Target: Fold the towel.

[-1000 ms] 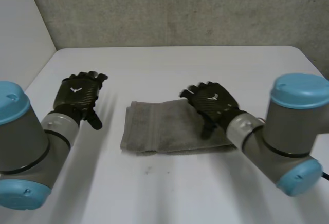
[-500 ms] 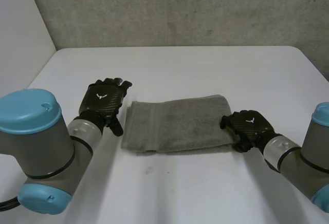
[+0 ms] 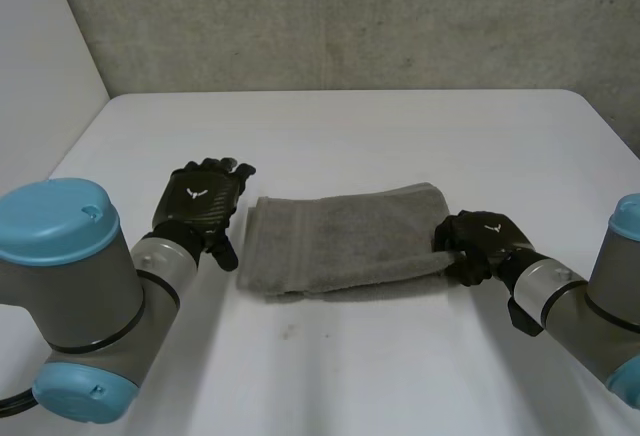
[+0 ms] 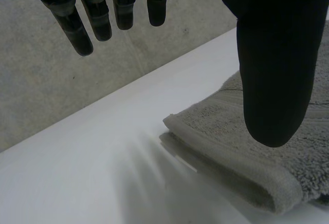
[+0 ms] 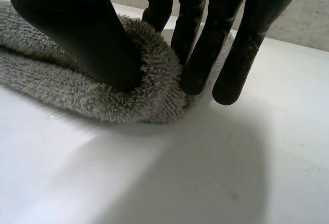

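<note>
Grey concrete wall (image 3: 350,16) backs the workstation, and a white side panel (image 3: 40,56) closes it off on the robot's left. A white table (image 3: 400,136) runs from that wall toward the robot.

Towel position: the grey towel (image 3: 340,241) lies flat near the middle of the table, already folded into a long band, with its long axis running from the robot's left to its right. In the left wrist view, its left end shows stacked layers with a rounded fold.

Left hand: the left hand (image 3: 203,201) sits just beside the towel's left short edge, back upward. Its fingers (image 4: 97,13) are straight and spread above bare table and hold nothing. The thumb (image 4: 277,70) hangs over the towel's end. Contact between the thumb and the cloth cannot be confirmed.

Right hand: the right hand (image 3: 480,241) is at the towel's right end, at the near corner. The right wrist view shows the cloth bunched into a thick roll, with the thumb pressed into one side and the fingertips closed against the other, so the hand has the towel pinched. The fingertips are just above the table surface.

Surroundings: the left arm (image 3: 80,296) fills the near left of the table and the right arm (image 3: 590,296) the near right. A small dark mark (image 3: 288,333) lies on the table just in front of the towel.
</note>
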Robot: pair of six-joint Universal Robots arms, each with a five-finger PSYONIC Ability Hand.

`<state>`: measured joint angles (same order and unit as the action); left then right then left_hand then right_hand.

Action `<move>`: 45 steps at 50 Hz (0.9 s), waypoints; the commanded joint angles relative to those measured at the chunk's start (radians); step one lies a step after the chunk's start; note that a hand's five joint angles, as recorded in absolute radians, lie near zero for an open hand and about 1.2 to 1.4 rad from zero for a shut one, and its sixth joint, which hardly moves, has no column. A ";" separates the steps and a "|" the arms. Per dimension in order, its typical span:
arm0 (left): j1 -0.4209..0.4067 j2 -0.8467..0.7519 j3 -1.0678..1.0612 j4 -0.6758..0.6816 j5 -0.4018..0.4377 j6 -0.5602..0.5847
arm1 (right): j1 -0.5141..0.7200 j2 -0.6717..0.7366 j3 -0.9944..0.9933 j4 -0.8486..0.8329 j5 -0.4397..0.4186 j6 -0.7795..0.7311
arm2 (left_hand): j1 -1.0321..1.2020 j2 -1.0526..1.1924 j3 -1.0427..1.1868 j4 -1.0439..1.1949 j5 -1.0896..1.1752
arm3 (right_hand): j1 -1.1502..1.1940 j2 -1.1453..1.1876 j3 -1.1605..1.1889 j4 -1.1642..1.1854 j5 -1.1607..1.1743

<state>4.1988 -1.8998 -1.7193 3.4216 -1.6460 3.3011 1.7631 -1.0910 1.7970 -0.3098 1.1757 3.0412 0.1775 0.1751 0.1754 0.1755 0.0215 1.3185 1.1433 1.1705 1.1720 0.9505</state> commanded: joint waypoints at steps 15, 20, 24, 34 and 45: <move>0.017 0.030 -0.011 -0.002 -0.006 0.000 | 0.340 0.041 -0.470 0.083 0.030 -0.016 | 0.018 0.021 0.021 0.020 0.000 | 0.078 0.253 0.226 0.224 0.271; 0.050 0.070 -0.034 -0.002 -0.005 0.000 | 0.463 0.154 -0.587 0.112 -0.002 -0.039 | 0.024 0.027 0.026 0.026 0.006 | 0.078 0.253 0.226 0.224 0.271; 0.072 0.090 -0.042 -0.002 -0.005 0.000 | 0.556 0.276 -0.637 0.161 -0.051 -0.099 | 0.027 0.030 0.029 0.029 0.009 | 0.078 0.253 0.226 0.224 0.271; 0.110 0.125 -0.034 -0.005 -0.003 -0.002 | 0.590 0.283 -0.639 0.221 0.021 -0.206 | 0.030 0.033 0.032 0.032 0.012 | -0.817 -0.641 -0.669 -0.670 -0.623; 0.086 0.107 0.070 -0.013 -0.003 -0.103 | 0.469 0.050 -0.496 0.221 0.163 -0.003 | 0.033 0.035 0.035 0.035 0.015 | -1.144 -0.969 -0.996 -0.997 -0.950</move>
<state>4.3021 -1.7763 -1.7186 3.4149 -1.6484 3.2737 2.3159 -0.9227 1.2136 -0.0850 1.2998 2.9073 0.1809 0.1767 0.1777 0.1763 0.0215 0.2124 0.2212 0.2159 0.2332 0.0655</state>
